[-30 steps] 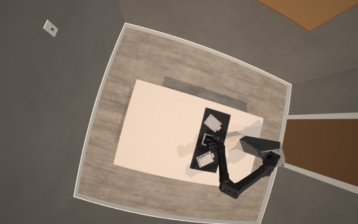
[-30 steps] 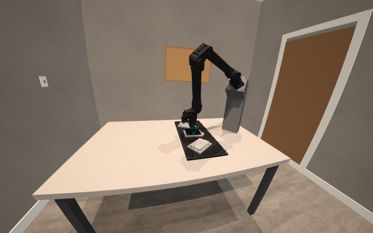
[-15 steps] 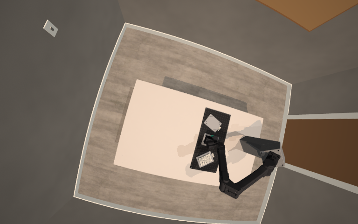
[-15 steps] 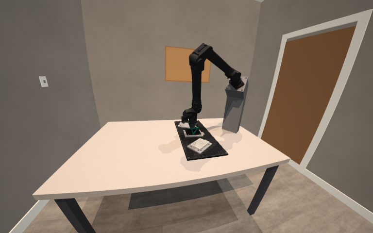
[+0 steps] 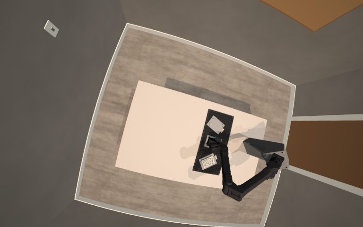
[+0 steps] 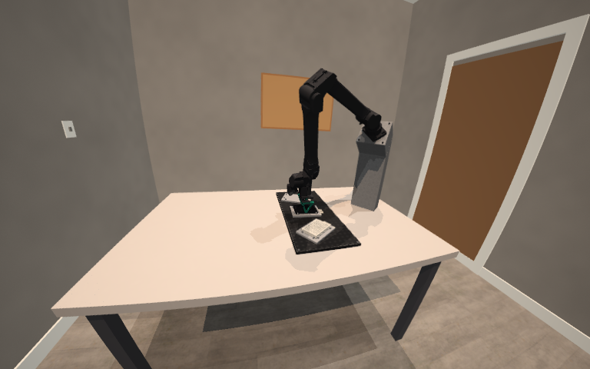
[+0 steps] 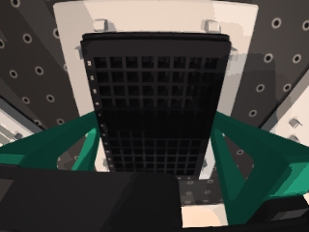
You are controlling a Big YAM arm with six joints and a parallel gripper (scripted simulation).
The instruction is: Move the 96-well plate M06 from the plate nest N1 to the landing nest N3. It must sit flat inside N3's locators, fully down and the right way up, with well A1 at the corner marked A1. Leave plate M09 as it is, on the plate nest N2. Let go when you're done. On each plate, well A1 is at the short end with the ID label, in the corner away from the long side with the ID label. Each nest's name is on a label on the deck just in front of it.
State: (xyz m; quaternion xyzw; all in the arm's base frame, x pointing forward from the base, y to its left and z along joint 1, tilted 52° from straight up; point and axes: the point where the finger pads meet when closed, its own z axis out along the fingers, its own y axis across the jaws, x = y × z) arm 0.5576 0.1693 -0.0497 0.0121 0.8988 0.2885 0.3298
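A black 96-well plate (image 7: 154,103) lies over a light nest (image 7: 154,15) in the middle of the black perforated deck. I take it for M06; I cannot read any label. My gripper (image 7: 154,117) has its green fingers on the plate's two long sides and is shut on it. It also shows in the overhead view (image 5: 214,140) and in the side view (image 6: 306,207). I cannot tell whether the plate rests in the nest or hangs just above it. A white well plate (image 5: 208,161) (image 6: 313,229) sits on the nest at the deck's near end. A flat grey nest (image 5: 215,124), turned at an angle, lies at the far end without a plate.
The arm's grey pedestal (image 6: 371,167) stands on the table to the right of the deck. The arm's forearm (image 5: 225,165) reaches over the deck's right edge, beside the white plate. The table edge is close behind the deck's far end.
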